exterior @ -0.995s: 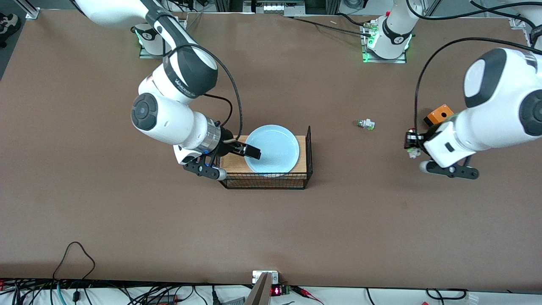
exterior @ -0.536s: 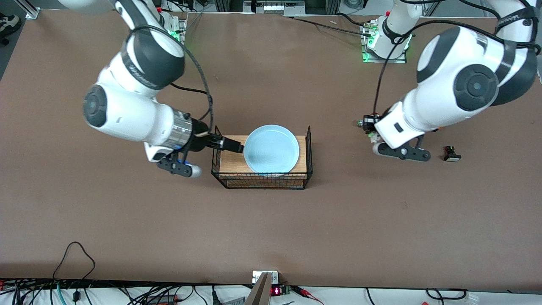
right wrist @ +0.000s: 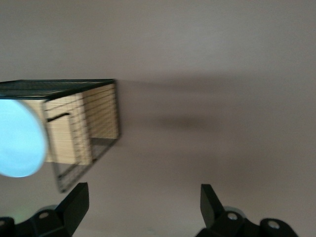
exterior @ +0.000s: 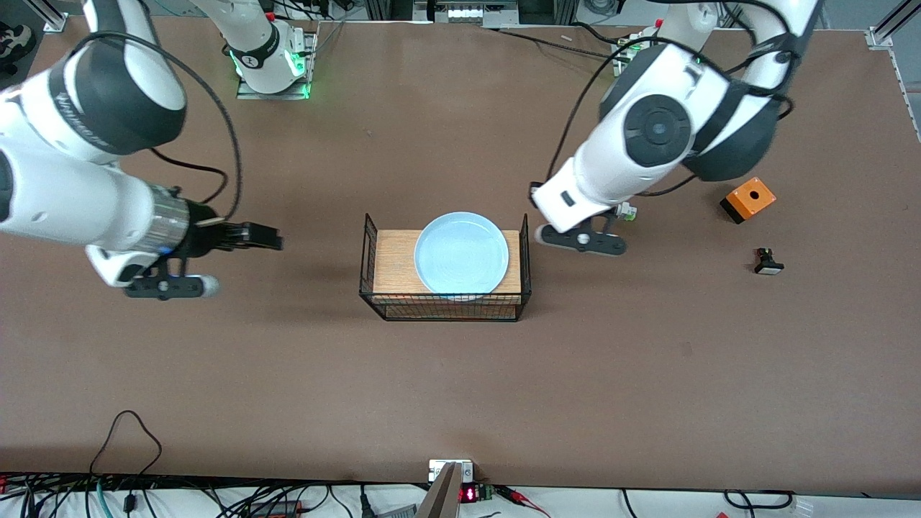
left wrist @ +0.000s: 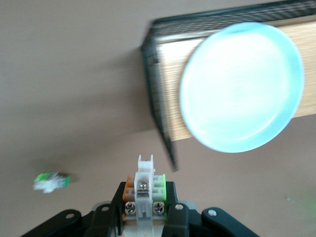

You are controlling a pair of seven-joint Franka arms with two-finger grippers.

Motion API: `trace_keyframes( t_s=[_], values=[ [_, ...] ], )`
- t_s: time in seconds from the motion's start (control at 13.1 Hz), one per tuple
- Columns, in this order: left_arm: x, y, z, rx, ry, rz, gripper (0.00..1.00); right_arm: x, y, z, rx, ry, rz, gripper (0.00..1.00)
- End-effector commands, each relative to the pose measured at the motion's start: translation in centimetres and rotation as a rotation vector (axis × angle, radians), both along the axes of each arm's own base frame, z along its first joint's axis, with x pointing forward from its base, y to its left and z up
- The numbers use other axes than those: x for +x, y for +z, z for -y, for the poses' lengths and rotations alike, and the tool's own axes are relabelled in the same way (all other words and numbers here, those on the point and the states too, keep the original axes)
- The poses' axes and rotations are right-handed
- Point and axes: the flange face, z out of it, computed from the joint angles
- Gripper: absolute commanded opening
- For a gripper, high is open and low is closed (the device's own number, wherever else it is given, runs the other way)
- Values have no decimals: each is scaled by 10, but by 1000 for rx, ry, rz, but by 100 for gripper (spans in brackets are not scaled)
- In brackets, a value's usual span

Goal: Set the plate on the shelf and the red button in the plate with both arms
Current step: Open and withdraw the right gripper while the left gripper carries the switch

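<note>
The pale blue plate lies flat on a wooden board inside a black wire basket. It also shows in the left wrist view and the right wrist view. My left gripper hangs over the table beside the basket's end toward the left arm. It is shut on the red button, whose white body with green and orange bits shows; its red cap is hidden. My right gripper is open and empty, over bare table toward the right arm's end, apart from the basket.
A green-capped white part lies on the table, half hidden under the left arm. An orange box and a black white-faced button lie toward the left arm's end.
My right gripper drew back from the plate's rim toward the right arm's end. My left gripper carried the button from the left arm's end over to beside the basket.
</note>
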Motion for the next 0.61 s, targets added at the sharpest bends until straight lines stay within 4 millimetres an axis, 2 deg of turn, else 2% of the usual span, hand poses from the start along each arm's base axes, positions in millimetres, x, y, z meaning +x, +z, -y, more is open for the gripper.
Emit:
trace_keyframes(
  t_s=[0.0,0.23,0.38,0.54],
  values=[
    [1,-15,34,-35,-5,6,0,-21,29,16,-139,81,2,100],
    [0,-28,64,-52,-29,0,0,-26,39,41,-155,92,-20,100],
    [7,-38,79,-44,-45,20,0,-36,55,42,-152,114,-15,100],
    [20,-47,88,-51,-15,48,0,-38,56,45,-155,112,-27,100]
  ],
)
